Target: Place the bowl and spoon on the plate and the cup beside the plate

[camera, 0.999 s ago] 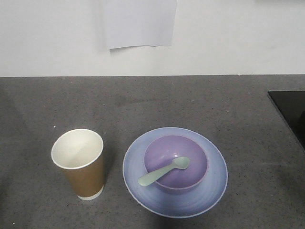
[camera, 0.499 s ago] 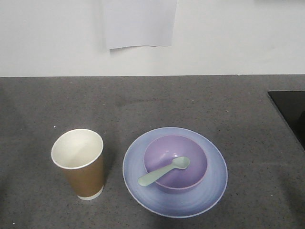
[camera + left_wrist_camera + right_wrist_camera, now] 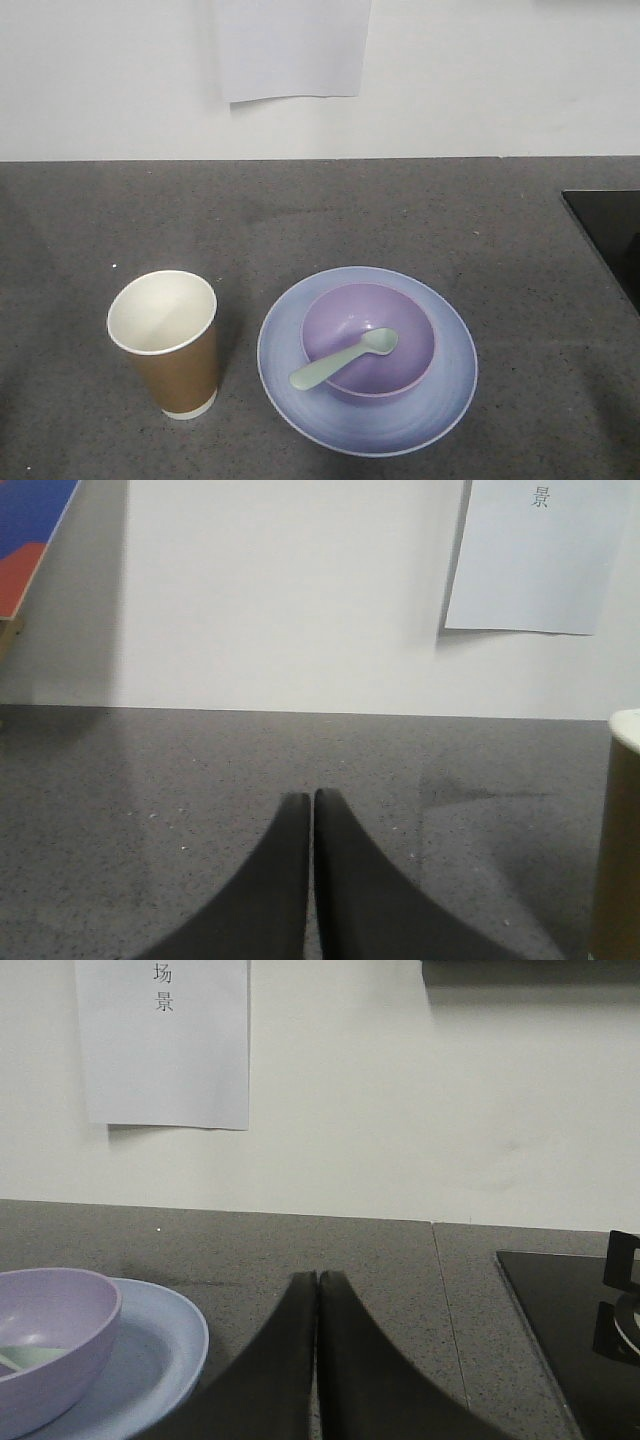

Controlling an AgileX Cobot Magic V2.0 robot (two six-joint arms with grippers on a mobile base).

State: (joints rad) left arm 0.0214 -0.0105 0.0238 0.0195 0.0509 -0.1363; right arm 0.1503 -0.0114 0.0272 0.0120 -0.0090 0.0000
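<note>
In the front view the pale blue plate [image 3: 440, 395] lies on the grey counter with the lavender bowl [image 3: 410, 330] standing in its middle. The mint-green spoon [image 3: 345, 360] lies in the bowl, its handle over the bowl's left rim. The brown paper cup [image 3: 178, 365] stands upright to the left of the plate, apart from it. Neither gripper shows in the front view. My left gripper [image 3: 312, 798] is shut and empty, with the cup [image 3: 622, 830] at the right edge. My right gripper [image 3: 318, 1278] is shut and empty, to the right of the plate [image 3: 165, 1345] and bowl [image 3: 60, 1345].
A black cooktop [image 3: 612, 235] sits at the counter's right edge; in the right wrist view the cooktop [image 3: 560, 1330] lies right of my fingers. A white paper sheet [image 3: 290, 45] hangs on the back wall.
</note>
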